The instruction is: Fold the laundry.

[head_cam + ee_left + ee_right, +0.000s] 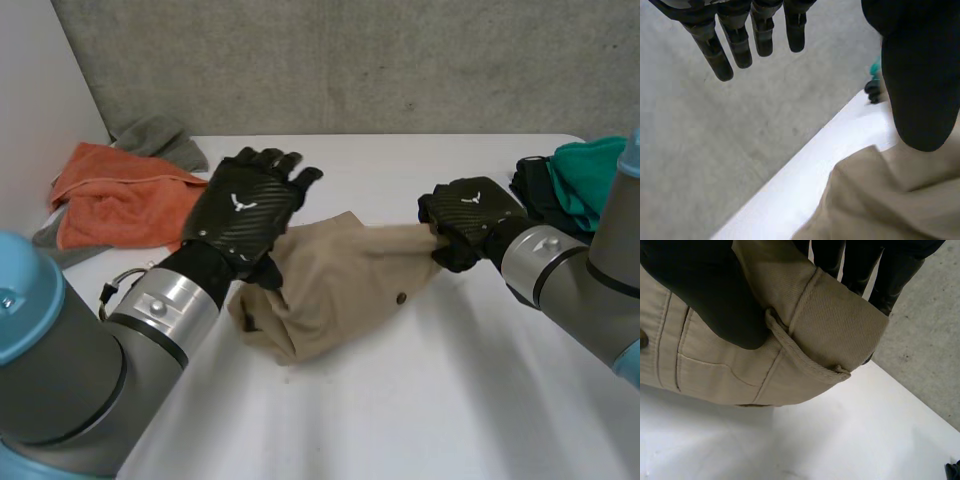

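Note:
A tan pair of trousers (335, 285) lies crumpled in the middle of the white table (450, 400). My right hand (468, 215) is shut on its right end. In the right wrist view the thumb (715, 295) pinches the waistband (835, 327), with its belt loop, against the fingers (860, 267). My left hand (245, 205) is over the garment's left end, open, with its fingers straight and pointing away from me. In the left wrist view those fingers (715, 55) hang free in the air and the tan cloth (880, 200) lies under the thumb (920, 90).
An orange towel (110, 200) and a grey cloth (155, 135) lie at the table's far left. A teal cloth (585, 175) on a dark one (533, 190) lies at the far right. A concrete wall stands behind the table's far edge.

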Controlling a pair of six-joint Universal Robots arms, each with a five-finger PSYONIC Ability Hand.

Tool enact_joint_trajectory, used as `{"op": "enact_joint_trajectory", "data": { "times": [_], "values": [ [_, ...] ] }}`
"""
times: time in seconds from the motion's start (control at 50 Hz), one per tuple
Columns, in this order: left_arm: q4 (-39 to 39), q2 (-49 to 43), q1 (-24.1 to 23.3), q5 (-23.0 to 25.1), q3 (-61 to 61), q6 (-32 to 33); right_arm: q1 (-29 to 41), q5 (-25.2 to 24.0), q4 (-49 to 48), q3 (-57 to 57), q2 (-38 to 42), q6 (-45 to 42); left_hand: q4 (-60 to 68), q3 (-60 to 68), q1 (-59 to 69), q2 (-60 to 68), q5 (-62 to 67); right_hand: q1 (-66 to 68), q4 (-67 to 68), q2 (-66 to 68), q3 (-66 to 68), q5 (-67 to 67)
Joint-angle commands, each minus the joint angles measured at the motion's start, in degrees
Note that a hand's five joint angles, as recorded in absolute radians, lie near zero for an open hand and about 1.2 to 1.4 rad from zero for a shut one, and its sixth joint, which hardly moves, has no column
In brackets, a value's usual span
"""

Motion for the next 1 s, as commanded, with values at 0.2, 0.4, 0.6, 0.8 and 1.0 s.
{"op": "enact_joint_trajectory", "data": {
  "times": [0.2, 0.4, 0.6, 0.8, 1.0],
  "values": [
    [-10.32, -4.43, 12.18, 6.55, 0.55, -17.69, -0.41, 0.21, -1.29, 3.56, 0.6, 0.44, 1.08, 0.58, 0.81, 0.92, 0.88, 23.55, 12.39, 12.52, 12.89, 13.67],
    [-19.21, -4.43, 11.66, 9.11, -0.85, -18.13, -0.23, 0.56, -2.7, 4.97, 0.51, 0.36, 2.42, 1.93, 2.16, 2.27, 2.22, 23.55, 12.39, 12.52, 12.89, 13.67],
    [-14.46, -12.42, 6.83, 9.03, 3.88, -17.25, -0.41, 0.56, -2.87, 6.2, 0.6, 0.09, 7.12, 6.62, 6.86, 6.96, 6.92, 23.55, 12.39, 12.52, 12.89, 13.67],
    [-14.02, -19.19, 5.06, 8.15, 13.19, -17.25, -0.32, 1.0, -2.96, 2.16, 1.83, -3.86, 64.58, 64.09, 64.32, 64.43, 64.38, 23.55, 12.39, 12.52, 12.89, 13.67],
    [-14.11, -18.32, 6.2, -0.64, 26.55, -14.97, 0.3, 9.52, -2.7, -6.8, 2.45, -17.65, 67.5, 67.0, 67.24, 67.34, 67.3, 23.55, 12.39, 12.52, 12.89, 13.67]
  ]
}}
